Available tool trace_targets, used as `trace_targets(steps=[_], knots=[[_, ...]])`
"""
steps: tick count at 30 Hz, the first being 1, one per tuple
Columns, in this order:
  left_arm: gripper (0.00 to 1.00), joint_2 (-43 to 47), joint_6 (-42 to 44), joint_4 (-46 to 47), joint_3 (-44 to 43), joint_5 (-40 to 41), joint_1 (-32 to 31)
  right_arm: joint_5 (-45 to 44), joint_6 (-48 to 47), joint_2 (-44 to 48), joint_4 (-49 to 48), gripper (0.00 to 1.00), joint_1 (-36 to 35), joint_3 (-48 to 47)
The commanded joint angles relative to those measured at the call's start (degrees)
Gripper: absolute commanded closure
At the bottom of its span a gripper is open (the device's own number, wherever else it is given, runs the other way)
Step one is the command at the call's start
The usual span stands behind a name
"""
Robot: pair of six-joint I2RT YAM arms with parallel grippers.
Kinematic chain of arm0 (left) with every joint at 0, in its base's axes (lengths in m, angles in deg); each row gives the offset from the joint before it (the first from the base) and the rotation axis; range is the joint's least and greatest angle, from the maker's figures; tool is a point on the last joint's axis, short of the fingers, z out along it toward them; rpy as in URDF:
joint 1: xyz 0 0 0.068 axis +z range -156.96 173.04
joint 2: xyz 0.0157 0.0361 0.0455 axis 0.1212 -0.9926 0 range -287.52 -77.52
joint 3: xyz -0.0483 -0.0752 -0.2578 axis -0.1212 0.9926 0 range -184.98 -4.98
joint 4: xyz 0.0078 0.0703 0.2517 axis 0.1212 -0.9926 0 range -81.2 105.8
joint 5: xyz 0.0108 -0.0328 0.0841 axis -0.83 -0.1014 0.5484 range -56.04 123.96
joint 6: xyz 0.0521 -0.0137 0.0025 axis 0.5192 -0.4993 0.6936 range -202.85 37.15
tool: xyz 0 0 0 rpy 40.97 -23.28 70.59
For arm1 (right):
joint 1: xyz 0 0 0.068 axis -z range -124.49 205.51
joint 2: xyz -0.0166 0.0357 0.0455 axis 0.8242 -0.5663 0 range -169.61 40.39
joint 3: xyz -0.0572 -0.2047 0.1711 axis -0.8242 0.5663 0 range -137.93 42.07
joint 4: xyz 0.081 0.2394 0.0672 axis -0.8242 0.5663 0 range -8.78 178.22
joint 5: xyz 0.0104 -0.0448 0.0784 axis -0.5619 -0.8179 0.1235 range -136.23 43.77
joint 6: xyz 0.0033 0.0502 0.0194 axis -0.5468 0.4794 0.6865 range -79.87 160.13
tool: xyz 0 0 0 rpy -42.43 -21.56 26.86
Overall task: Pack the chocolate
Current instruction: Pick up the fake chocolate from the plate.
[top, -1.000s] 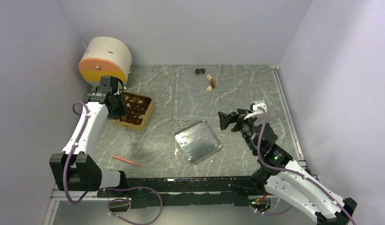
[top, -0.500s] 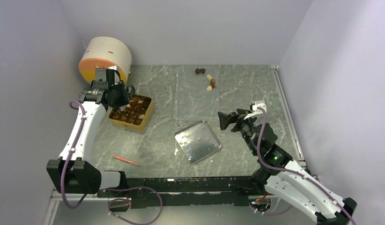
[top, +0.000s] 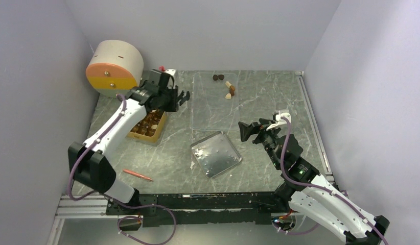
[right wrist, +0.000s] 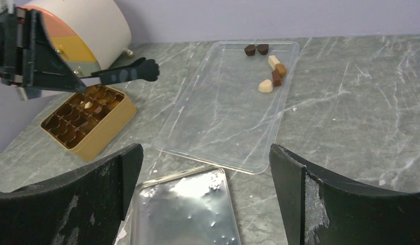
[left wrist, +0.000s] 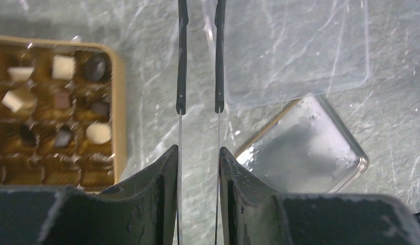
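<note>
My left gripper: hanging over bare table left of centre in the top view, between the box and the clear tray; in its wrist view the thin fingers stand parallel with a narrow gap, nothing in it.
My right gripper: right of centre, fingers spread wide and empty.
Loose chocolate: six or so dark, brown and cream pieces at the top end of the clear tray, upper centre.
Packed chocolate: several pieces in the compartments of the golden-tan box, at left.
Metal tray: centre, just below the clear tray.
Pen: lower left.
</note>
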Motion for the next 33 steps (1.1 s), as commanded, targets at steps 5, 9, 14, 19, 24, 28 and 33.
trace_targets(steps=[5, 9, 14, 19, 24, 28, 33], knots=[[0.65, -10.17, 2.13, 9.94, -8.70, 4.49, -9.30, -1.61, -0.70, 1.04, -0.58, 0.00, 0.06, -2.32], [0.63, -14.69, 4.58, 15.68, -9.53, 7.51, -13.51, -1.60, -0.63, 0.66, -0.45, 0.00, 0.02, -2.77], [0.62, -22.34, 5.89, 18.83, -14.29, 5.12, -15.93, -1.41, -0.71, 0.06, 0.06, 0.00, 0.07, -3.49], [0.62, -29.29, 7.75, 21.39, -19.14, 4.33, -16.52, -1.84, -0.88, 0.36, 1.32, 0.00, 0.07, -4.32], [0.60, -34.46, 10.06, 21.10, -23.53, 3.58, -16.52, -2.55, -1.29, 0.89, 2.24, 0.00, 0.07, -4.51], [0.60, -36.76, 10.85, 21.18, -24.85, 4.08, -16.50, -3.05, -1.54, 1.23, 2.15, 0.00, 0.07, -4.05], [0.59, -38.43, 11.26, 21.84, -25.34, 3.29, -16.52, -3.18, -1.90, 0.83, 1.75, 0.00, 0.06, -3.90]])
